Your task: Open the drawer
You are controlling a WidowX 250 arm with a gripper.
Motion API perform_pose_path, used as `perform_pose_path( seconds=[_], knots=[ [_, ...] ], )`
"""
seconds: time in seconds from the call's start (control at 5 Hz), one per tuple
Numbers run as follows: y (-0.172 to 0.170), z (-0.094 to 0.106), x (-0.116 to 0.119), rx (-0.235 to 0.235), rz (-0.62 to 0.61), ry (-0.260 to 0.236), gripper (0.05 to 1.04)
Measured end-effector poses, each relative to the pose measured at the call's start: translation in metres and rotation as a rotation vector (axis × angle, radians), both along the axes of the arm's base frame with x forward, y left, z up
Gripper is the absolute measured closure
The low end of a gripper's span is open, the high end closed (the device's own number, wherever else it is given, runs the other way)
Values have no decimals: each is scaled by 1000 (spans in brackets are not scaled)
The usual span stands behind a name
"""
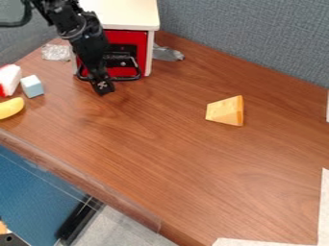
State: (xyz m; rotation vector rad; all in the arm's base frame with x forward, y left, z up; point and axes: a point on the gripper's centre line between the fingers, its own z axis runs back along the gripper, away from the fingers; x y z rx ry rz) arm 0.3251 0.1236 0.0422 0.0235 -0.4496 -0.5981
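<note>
My gripper [103, 87] hangs low at the upper left, pointing down in front of the drawer and covering part of its front. The red drawer [124, 37] sits under the white top of a small cabinet, its front roughly level with the cabinet's side posts. A black looped handle [136, 67] stands out from the drawer front and passes behind the gripper and lower arm. Whether the gripper touches the handle is hidden.
White cabinet [128, 13] at the grey partition; a crumpled silvery thing [168, 54] on its right, clear wrap [56, 52] on its left. A pale blue block [32, 86], a red-and-white piece [9, 79] and a yellow piece [11, 107] lie far left. Cheese wedge [225, 111] right of centre.
</note>
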Motion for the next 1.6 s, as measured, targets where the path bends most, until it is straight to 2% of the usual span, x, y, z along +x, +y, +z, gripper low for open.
perform_pose_path(
  seconds=[0.2, 0.4, 0.6, 0.8, 1.2, 1.6],
  knots=[
    [2, -7, 6, -6, 30, 1, 135],
    [2, -11, 12, 2, 75, -20, 423],
    [-5, -18, 12, -5, 70, 7, 710],
    [-7, -19, 12, 1, 51, 9, 805],
    [-17, -20, -1, -28, 51, 25, 805],
    [-28, -19, -20, -37, 36, 25, 807]
  ],
)
